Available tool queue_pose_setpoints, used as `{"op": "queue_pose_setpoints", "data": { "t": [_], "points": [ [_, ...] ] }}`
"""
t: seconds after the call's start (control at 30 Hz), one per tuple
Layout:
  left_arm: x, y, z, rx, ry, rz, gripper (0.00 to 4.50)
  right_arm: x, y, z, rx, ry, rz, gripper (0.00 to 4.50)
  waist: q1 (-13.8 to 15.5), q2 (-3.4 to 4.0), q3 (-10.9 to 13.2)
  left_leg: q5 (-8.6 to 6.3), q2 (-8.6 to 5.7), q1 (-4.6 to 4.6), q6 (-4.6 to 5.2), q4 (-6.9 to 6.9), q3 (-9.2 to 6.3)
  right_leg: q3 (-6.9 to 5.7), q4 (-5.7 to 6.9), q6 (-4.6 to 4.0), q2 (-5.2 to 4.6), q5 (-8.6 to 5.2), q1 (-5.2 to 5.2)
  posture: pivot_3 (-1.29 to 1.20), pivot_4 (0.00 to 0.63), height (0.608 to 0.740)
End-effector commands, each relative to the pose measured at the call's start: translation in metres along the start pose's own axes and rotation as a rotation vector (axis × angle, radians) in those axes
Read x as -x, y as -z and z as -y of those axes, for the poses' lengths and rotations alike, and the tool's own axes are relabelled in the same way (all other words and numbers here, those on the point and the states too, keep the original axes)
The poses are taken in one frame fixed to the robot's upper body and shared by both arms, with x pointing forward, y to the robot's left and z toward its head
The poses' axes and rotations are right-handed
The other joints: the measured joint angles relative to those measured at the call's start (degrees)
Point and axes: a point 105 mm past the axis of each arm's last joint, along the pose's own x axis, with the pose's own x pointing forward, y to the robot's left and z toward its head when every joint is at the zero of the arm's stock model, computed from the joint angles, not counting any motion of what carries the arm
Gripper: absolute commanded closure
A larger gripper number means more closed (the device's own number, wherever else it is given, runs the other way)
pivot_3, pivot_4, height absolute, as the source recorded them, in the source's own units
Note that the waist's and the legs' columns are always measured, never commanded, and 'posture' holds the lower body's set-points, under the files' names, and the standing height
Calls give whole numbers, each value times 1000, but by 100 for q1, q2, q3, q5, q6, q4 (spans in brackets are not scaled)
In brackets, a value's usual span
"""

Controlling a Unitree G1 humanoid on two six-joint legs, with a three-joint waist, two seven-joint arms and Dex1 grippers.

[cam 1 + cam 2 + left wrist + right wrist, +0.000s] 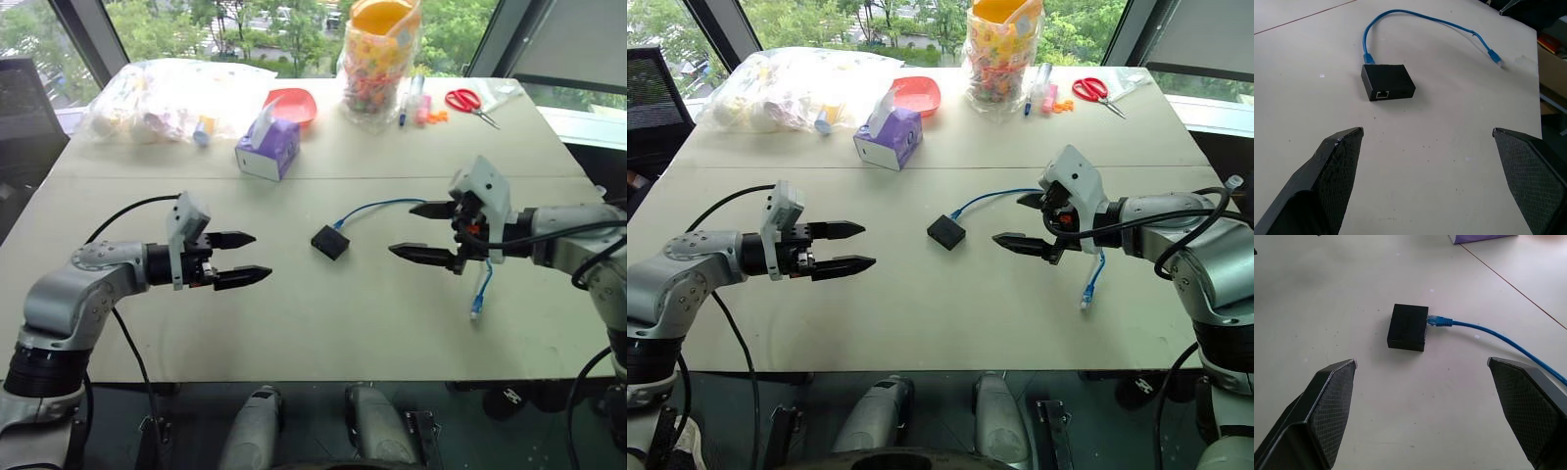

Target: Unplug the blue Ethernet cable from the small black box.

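While both pincers hover over the tabletop (294, 323) with their fingers spread wide and nothing between them, the small black box (330, 241) lies flat near the middle, between the two. The left pincer (238, 258) points in from the robot's left, and the right pincer (423, 232) faces it from the other side; each stands apart from the box, touching nothing. The blue Ethernet cable (377, 207) is plugged into one side of the box (the plug sits fully in its socket, seen in the right wrist view), arcs away toward the right arm, passes behind the right pincer and ends in a free plug lying on the tabletop below that arm. An empty socket shows on the box's opposite side, facing the left pincer. Farther back stand a purple tissue box (267, 149), a red bowl (292, 104), a bag of sweets (377, 69) and red-handled scissors (470, 103).
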Motion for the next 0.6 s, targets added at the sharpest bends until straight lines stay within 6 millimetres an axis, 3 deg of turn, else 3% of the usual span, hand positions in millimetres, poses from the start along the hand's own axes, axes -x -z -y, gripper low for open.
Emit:
{"op": "queue_pose_setpoints", "data": {
  "t": [0.03,0.13,0.3,0.6],
  "points": [
    [4,-17,1,-29,-1,55,64,2,-9,4,47,17,23,0,-1,0,0,0,0,0,0,0,0,0,0,0,0,0,0,0,150,740],
    [4,-24,2,-21,11,75,64,3,-10,7,51,29,28,0,-1,0,0,0,0,-1,0,1,0,0,0,0,0,0,0,0,150,740],
    [1,-16,-1,-54,-2,32,64,2,-8,11,63,38,18,0,-15,0,0,0,0,0,0,1,1,0,2,1,1,1,-1,0,150,740],
    [-2,-19,0,-53,-24,61,64,-6,-12,19,102,18,8,0,-14,0,0,0,0,1,0,4,1,1,7,1,1,1,-1,0,150,740]
  ]
}}
